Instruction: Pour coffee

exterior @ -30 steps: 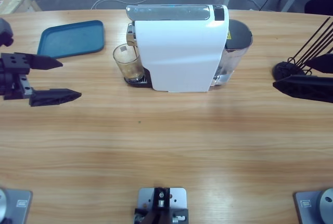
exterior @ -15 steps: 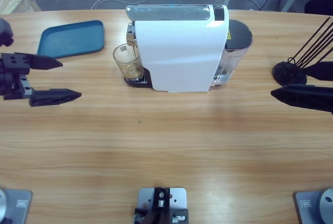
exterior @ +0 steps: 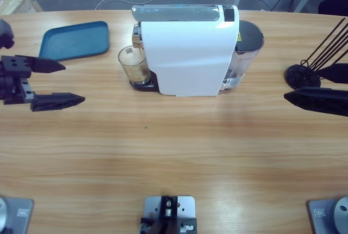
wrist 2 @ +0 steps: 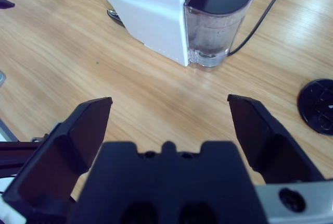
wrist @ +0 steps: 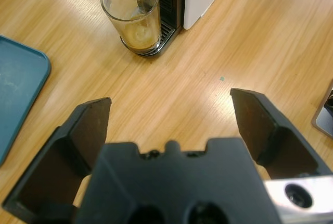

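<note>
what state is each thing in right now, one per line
glass: upright on the machine's drip tray, under the spout
coffee: shallow brown layer with froth, a thin stream running in
coffee machine: upright, lid down
water tank: seated on the machine
blue tray: flat, nothing on it
left end effector: open, holding nothing
right end effector: open, holding nothing
</note>
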{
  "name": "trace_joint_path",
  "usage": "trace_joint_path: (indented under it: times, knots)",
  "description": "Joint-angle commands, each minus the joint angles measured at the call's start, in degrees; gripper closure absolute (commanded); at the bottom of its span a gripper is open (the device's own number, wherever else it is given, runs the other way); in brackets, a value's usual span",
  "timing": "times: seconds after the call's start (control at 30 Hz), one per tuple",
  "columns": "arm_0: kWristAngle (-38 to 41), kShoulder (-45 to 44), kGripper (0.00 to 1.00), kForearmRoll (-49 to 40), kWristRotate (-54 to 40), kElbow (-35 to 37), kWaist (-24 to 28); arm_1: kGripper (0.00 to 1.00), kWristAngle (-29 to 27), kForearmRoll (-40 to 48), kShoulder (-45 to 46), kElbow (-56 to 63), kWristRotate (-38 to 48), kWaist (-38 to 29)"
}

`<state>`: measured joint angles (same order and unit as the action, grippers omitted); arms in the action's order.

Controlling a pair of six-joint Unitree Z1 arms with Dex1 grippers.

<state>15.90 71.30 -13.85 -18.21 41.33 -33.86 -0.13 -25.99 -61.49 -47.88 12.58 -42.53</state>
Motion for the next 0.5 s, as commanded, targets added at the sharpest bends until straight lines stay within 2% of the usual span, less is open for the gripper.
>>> trace_joint_path:
  times: [0.03, 0.2, 0.5]
  knots:
    - [-0.2, -0.2, 0.009, 0.4, -0.6, -1.6, -0.5, 0.0, 1.1, 1.3, -0.6, 2.4, -0.7, -0.4]
    - [-0.1, 0.8, 0.009, 6.4, -0.3, -2.7, -0.5, 0.004, 1.5, 0.8, 1.3, 2.1, -0.7, -0.4]
    - [-0.7, 3.9, 0.009, 11.6, -4.2, -3.8, 0.0, 0.004, 2.5, -2.5, 1.5, 0.4, -0.7, -0.4]
